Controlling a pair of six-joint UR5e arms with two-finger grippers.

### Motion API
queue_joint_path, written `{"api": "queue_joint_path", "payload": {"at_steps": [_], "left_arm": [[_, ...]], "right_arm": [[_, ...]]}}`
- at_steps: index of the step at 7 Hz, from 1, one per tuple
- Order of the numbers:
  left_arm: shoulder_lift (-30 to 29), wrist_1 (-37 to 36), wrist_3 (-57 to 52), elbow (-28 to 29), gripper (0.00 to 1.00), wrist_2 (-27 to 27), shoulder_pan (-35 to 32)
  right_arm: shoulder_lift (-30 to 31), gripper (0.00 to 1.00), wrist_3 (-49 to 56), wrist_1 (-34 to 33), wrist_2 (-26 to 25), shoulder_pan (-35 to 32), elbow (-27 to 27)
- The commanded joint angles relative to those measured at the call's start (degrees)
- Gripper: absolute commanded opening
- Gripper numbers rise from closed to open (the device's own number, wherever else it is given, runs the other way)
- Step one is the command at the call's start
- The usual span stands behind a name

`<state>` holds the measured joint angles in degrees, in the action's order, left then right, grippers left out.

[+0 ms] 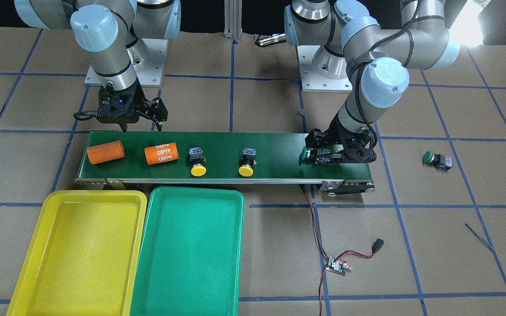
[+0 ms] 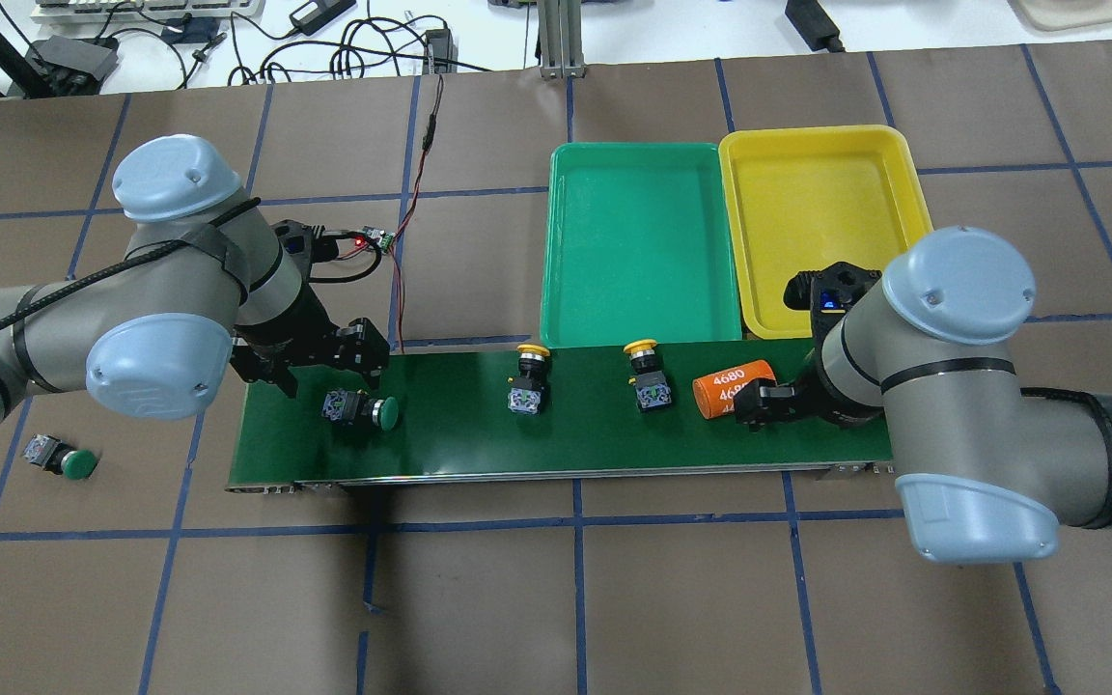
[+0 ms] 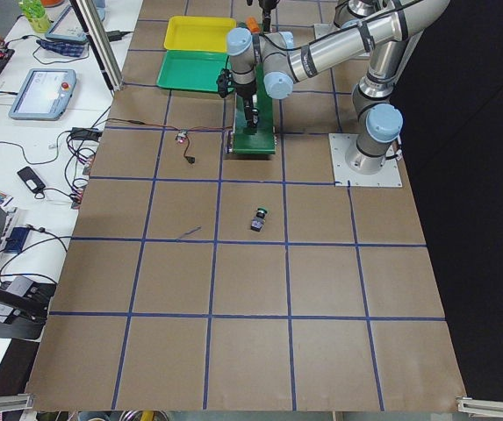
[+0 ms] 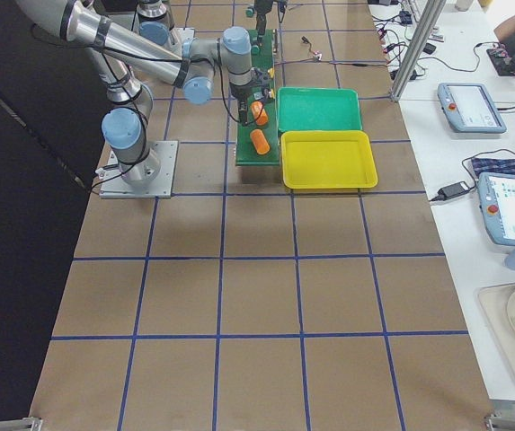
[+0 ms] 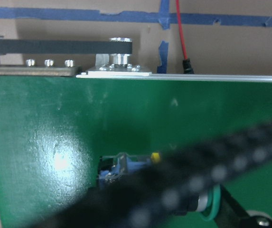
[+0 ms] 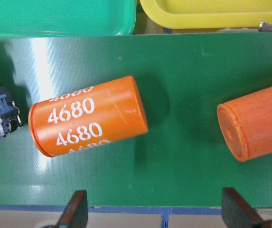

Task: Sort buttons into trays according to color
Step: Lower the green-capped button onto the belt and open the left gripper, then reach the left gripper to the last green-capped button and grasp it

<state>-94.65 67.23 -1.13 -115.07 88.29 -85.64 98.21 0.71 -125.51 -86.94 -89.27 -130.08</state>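
One green button point(image 2: 359, 409) lies at the nine-o'clock end of the conveyor belt point(image 2: 566, 444) overhead, cap toward three o'clock, at five o'clock of the nearer left gripper point(image 2: 324, 367), whose wide jaws appear to bracket it lengthwise from the front while a blurred cable point(image 5: 197, 161) half masks it at the wrist; right gripper point(image 6: 154, 194), well apart, jaws wide.

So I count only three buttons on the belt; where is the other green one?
In the overhead view the green button lies on the brown table at lower left, past the left end of the belt.
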Motion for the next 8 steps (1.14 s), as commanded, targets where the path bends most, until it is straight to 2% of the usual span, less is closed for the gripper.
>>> {"api": "queue_joint_path", "payload": {"at_steps": [1,3,6,8], "left_arm": [[0.6,0.52,-2.36,1.16,1.0,0.13,9.2],[0.0,0.79,-19.33,1.7,1.0,0.65,19.58],[-4.38,-0.43,-47.02,0.47,1.0,0.48,36.36],[-7.98,-6.03,-59.98,0.73,1.0,0.66,41.76]], "right_arm": [[-0.82,1.0,-0.1,-1.66,-0.07,0.06,0.0],[-0.82,1.0,-0.1,-1.67,0.02,0.06,0.0],[-1.0,1.0,-0.1,-1.58,0.02,-0.03,-0.09],[-1.17,1.0,-0.01,-1.58,-0.07,-0.03,-0.09]]}}
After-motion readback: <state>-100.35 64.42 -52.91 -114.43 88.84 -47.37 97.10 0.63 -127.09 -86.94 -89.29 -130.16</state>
